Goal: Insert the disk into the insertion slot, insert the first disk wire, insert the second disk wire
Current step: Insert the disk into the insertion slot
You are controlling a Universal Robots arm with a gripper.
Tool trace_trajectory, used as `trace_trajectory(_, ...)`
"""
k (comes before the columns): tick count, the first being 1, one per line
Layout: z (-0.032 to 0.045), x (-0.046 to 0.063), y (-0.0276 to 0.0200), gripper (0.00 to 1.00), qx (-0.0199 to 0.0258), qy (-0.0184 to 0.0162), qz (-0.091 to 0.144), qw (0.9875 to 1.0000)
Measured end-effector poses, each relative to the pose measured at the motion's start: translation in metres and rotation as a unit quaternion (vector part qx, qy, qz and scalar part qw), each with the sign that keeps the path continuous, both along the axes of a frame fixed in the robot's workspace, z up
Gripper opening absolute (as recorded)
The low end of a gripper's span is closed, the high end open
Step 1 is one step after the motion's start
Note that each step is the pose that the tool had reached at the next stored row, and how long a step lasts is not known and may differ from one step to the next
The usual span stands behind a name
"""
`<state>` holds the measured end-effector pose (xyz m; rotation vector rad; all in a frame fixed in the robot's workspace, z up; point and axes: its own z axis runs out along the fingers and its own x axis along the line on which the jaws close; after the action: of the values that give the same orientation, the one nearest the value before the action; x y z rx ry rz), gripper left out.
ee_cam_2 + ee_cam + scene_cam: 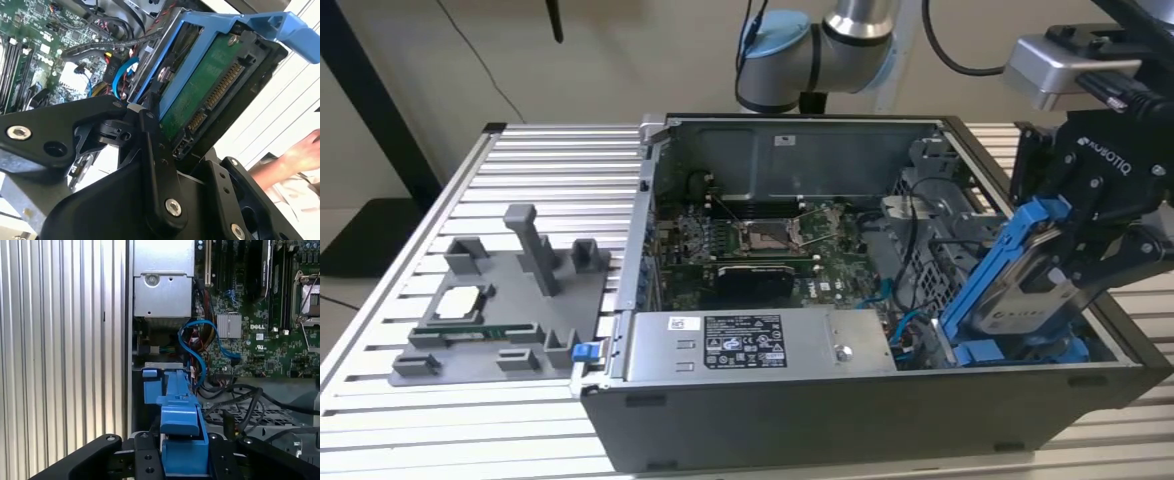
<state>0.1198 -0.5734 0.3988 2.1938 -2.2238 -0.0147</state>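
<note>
The disk, silver-grey in a blue carrier frame, is held steeply tilted, top leaned toward one o'clock in the exterior view. Its green circuit-board face is seen in the second wrist view

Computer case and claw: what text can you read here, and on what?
Two brand names quotable.
On the power-supply label: small print and a barcode, too small to read.
On the disk, gripped in the claw: label print, blurred.
On the claw's body: a white brand mark, 'ROBOTIQ'.
On the motherboard, first wrist view: a white brand logo, 'DELL'; other marks too small.
</note>
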Motion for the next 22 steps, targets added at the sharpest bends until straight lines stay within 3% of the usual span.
trace_trajectory(3,-0.0051,-0.0003,0.0002,0.0,-0.0014,0.0001,0.0,1.0)
trace_trajectory(13,-0.011,-0.0005,0.0003,0.0,-0.0015,0.0,0.0,1.0)
trace_trajectory(22,-0.0086,-0.0005,0.0002,0.0,-0.0015,0.0001,0.0,1.0)
